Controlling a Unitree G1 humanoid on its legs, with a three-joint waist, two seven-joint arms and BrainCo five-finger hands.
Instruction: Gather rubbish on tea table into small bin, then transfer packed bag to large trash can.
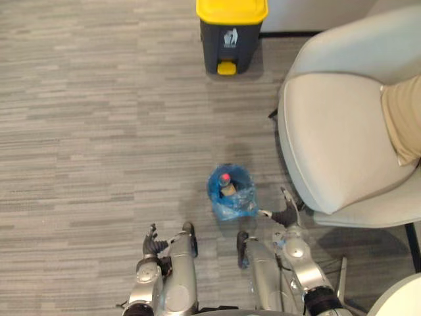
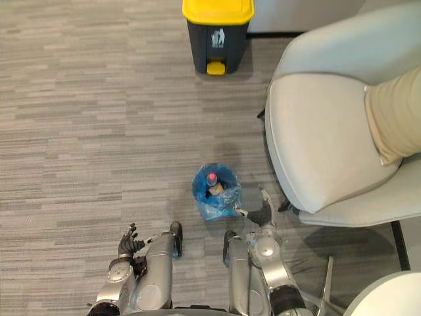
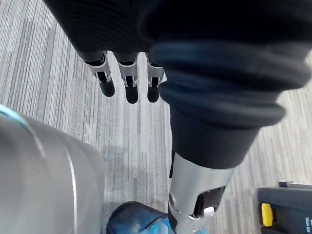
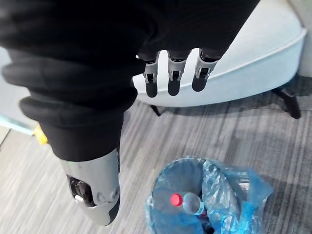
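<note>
Left hand (image 1: 152,244), right hand (image 1: 287,214) slack; one bin (image 1: 244,199) holds one bottle (image 1: 225,180).

- Floor (image 1: 99,99): grey carpet with a streaked plank pattern, evenly lit.
- Armchair (image 1: 335,138): pale grey with a curved shell and a wide seat, standing on dark legs at the right.
- Tan cushion (image 1: 402,118): lies on the armchair seat at the frame edge.
- Wall (image 1: 316,13): light-coloured, with a black baseboard (image 1: 289,33).
- Table (image 1: 401,299): its pale round edge shows in the near right corner.
</note>
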